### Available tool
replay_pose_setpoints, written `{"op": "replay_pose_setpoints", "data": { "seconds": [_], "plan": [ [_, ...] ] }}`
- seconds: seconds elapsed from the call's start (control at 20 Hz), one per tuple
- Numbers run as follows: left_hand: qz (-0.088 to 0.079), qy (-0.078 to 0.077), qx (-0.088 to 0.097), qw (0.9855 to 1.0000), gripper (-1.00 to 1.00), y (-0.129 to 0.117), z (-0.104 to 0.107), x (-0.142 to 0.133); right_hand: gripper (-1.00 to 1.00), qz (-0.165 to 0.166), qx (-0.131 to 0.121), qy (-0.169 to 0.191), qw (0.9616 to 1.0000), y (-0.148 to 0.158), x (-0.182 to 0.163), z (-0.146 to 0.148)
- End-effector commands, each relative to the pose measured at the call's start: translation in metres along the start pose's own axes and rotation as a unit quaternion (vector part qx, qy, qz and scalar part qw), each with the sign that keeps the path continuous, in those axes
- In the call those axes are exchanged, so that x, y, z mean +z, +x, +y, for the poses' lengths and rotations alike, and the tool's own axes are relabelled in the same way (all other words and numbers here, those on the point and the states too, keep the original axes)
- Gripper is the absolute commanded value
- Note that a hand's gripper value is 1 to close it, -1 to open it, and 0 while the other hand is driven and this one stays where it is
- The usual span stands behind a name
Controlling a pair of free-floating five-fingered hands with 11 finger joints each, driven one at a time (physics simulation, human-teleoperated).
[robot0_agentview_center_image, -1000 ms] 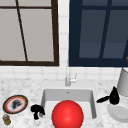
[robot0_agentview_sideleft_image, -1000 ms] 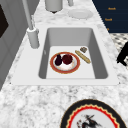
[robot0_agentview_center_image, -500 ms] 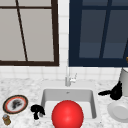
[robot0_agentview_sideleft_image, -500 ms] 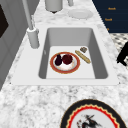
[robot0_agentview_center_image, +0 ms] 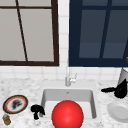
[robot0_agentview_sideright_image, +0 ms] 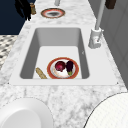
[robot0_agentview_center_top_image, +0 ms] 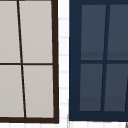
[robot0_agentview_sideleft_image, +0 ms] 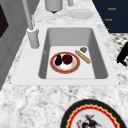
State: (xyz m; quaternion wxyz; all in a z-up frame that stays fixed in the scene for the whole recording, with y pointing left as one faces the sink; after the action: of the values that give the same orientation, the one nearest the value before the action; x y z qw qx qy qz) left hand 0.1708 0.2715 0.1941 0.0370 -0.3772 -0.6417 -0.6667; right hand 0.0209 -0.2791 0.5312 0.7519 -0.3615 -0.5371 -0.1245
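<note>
Marble-patterned countertop with white sink set in middle. Faucet on sink's back rim. On sink floor: red-rimmed plate carrying two dark fruits; baguette just beside plate; small brown piece near baguette's far end. On countertop left of sink: decorated plate, small jar near it. Right of sink: white plate, grey container behind it.

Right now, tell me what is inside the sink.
In the sink lies a red-rimmed plate carrying two dark foods, one round and one longer. Beside it lie a tan stick-like thing and a small brown piece. Anything under the plate is covered.
</note>
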Motion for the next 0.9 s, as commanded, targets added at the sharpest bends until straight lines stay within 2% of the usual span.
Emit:
{"op": "replay_pose_setpoints", "data": {
  "seconds": [0.0,0.2,0.4,0.85],
  "plan": [
    [0.000,0.000,0.000,1.0000,0.00,0.000,0.000,0.000,-1.00,0.018,-0.033,0.007,0.9993,0.007,0.021,-0.028],
    [0.000,0.000,0.000,1.0000,0.00,0.000,0.000,0.000,-1.00,0.025,-0.050,0.008,0.9984,0.016,0.042,-0.053],
    [0.000,0.000,0.000,1.0000,0.00,0.000,0.000,0.000,-1.00,0.029,-0.075,-0.010,0.9967,0.025,0.054,-0.067],
    [0.000,0.000,0.000,1.0000,0.00,0.000,0.000,0.000,-1.00,0.042,-0.087,-0.020,0.9951,0.056,0.089,-0.110]
  ]
}}
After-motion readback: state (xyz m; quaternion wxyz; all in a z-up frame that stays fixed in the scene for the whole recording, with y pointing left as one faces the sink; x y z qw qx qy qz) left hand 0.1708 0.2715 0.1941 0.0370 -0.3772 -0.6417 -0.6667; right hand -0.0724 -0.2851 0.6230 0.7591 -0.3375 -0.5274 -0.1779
